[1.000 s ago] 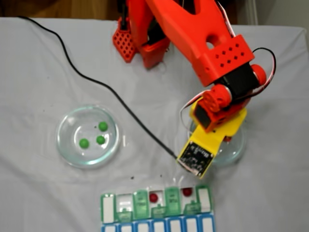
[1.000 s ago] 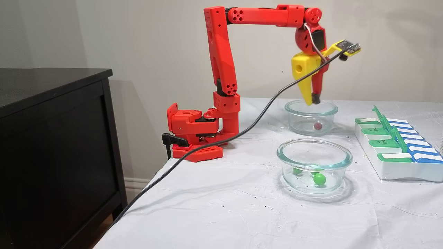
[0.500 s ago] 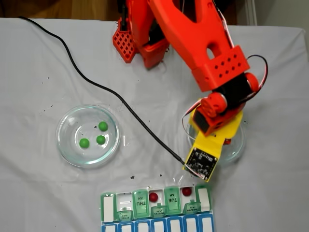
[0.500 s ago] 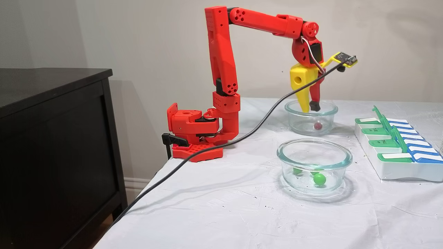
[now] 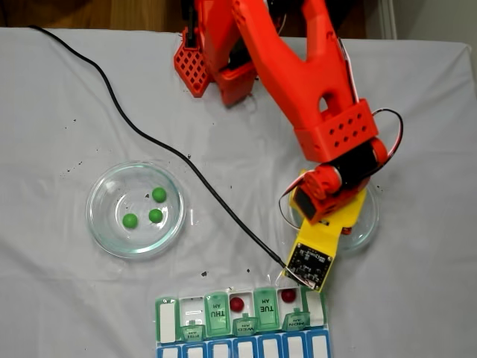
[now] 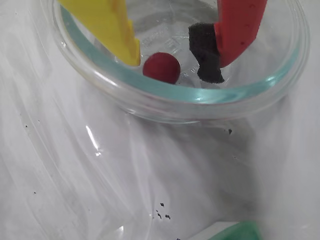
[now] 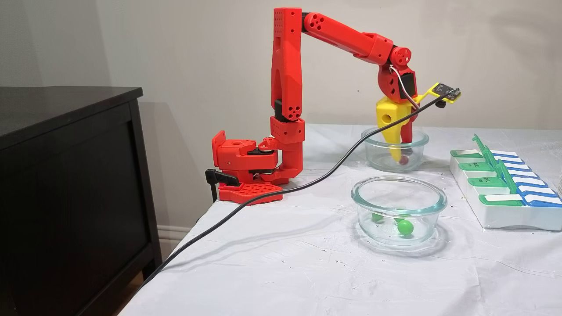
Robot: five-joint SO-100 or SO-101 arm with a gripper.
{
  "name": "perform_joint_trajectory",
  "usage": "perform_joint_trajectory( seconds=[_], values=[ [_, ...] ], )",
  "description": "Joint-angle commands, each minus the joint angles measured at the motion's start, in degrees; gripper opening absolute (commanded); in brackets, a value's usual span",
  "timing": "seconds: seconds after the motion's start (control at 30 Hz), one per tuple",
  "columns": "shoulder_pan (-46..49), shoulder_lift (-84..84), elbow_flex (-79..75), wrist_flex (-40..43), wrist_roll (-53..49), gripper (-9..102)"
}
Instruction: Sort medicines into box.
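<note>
Even soft indoor light, faint shadows, wrist view slightly blurred

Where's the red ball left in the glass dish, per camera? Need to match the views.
Fixed view from above: hidden under the arm; its glass dish sits right of centre.
Wrist view: red ball top centre, between the open gripper fingers.
Fixed view from the side: red ball in the far dish, right of centre, at the gripper tips.
Shared landmark: that glass dish.
</note>
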Motion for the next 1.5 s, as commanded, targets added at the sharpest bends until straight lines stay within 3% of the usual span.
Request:
perform_joint_trajectory(
  seconds=[0.0,0.2,0.43,0.73,0.97,1.13,1.33,1.47],
  values=[
    [0.97,-0.26,-2.55,-2.55,-1.41,18],
    [1.32,-2.81,-3.25,-3.78,-2.11,17],
    [0.35,-1.76,-2.55,-2.29,-2.20,0],
    [-4.13,9.05,-2.11,10.20,2.37,0],
    [-4.13,16.35,-11.34,24.35,11.07,0],
    [1.05,18.37,-16.52,24.35,11.51,0],
    [14.50,17.67,-25.14,25.05,10.02,0],
    [23.29,13.27,-24.35,19.07,5.98,0]
  ],
)
